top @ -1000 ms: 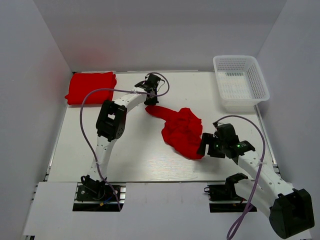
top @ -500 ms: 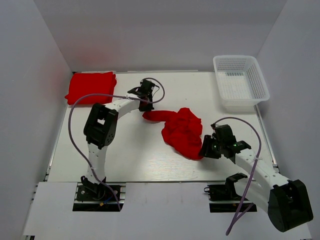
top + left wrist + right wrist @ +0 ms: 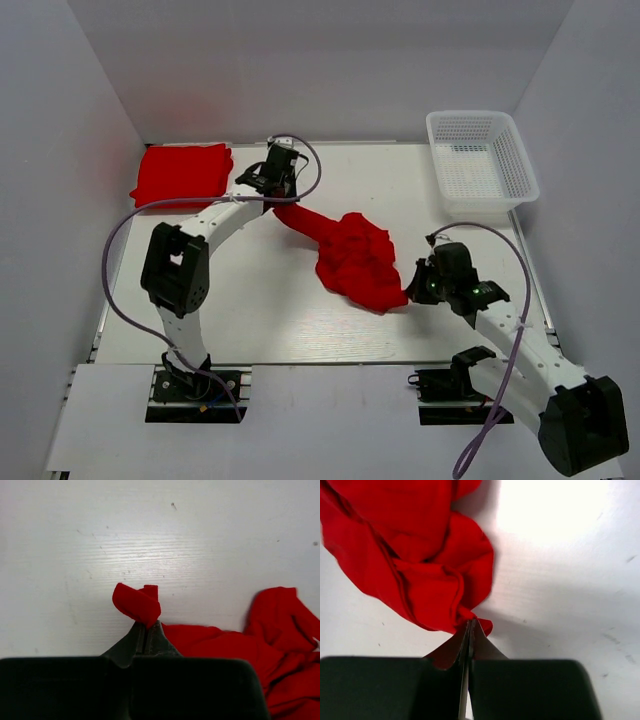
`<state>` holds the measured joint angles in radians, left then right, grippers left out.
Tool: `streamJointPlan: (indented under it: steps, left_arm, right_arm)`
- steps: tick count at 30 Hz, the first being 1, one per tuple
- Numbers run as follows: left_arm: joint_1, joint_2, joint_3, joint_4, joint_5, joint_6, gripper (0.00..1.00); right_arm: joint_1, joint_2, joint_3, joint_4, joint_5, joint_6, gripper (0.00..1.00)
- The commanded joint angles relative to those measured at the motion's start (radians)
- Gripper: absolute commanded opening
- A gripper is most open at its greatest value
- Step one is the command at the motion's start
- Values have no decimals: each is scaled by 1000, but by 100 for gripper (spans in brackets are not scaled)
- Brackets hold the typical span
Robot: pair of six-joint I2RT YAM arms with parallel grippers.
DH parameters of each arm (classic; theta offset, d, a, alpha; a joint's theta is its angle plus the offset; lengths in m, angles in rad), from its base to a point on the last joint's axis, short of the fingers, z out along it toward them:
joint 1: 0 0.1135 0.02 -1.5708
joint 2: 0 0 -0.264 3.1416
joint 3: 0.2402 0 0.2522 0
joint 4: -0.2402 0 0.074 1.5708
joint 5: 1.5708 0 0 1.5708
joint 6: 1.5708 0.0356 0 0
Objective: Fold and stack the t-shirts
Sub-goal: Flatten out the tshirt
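The crumpled t-shirt lies in a heap on the white tabletop, a little to the right of the middle. One narrow strip of its cloth is drawn out toward the far left. The left end effector is closed tightly on the end of this strip. In the left wrist view a small curl of red cloth stands out just beyond its fingertips, and the rest of the shirt lies to the right of it. The right end effector is closed as well and pinches a small corner at the near right edge of the heap. In the right wrist view its fingers are pressed together with the cloth between them, close over the tabletop. So the two arms hold the shirt at opposite ends, and its middle part is bunched in many folds.

A second t-shirt lies folded flat in the far left corner, well apart from the heap. A white mesh basket stands in the far right corner.
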<state>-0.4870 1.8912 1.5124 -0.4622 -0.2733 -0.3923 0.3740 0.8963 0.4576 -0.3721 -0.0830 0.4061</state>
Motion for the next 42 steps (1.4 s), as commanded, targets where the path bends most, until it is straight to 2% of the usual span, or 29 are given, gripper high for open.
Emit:
streamJointPlan:
  steps: [1,7,8,12,18,21,24,25,29,33,34,38,40,42]
  left_arm:
    - [11,-147,3,37,-53,55,0]
    - [11,-357,32,169,-102,176,0]
    - [11,-391,32,196,-116,219,0]
    - [11,-527,67,250,-162,296,0]
    - [11,-684,134,275,-291,424,0]
    - [11,-736,164,284,-377,475,0]
    - [11,-823,164,257,-373,486,0]
    - [11,-845,164,247,-353,486,0]
    - [2,-905,131,232,-242,451,0]
    - [2,-867,150,151,-109,411,0]
    - [2,-824,150,129,-46,382,0]
    - [2,-793,112,138,11,339,0]
    - [2,-779,94,151,60,314,0]
    - [2,-736,83,151,110,303,0]
  right_arm:
    - [-3,-74,114,7,113,-55,0]
    - [-1,-79,355,-21,391,-142,0]
    - [-3,-74,375,-8,482,-153,0]
    - [-1,-51,562,13,635,-223,0]
    - [-1,-59,778,134,732,-395,0]
    - [-1,-62,835,171,767,-492,0]
    - [-3,-65,920,156,711,-520,0]
    - [-3,-63,928,136,634,-480,0]
    - [-1,-46,906,67,496,-423,0]
    - [-1,-5,869,-5,369,-371,0]
    - [-3,18,825,-26,294,-340,0]
    - [-3,53,759,-45,177,-304,0]
    - [0,76,713,-41,41,-280,0]
    - [0,84,643,-27,17,-248,0]
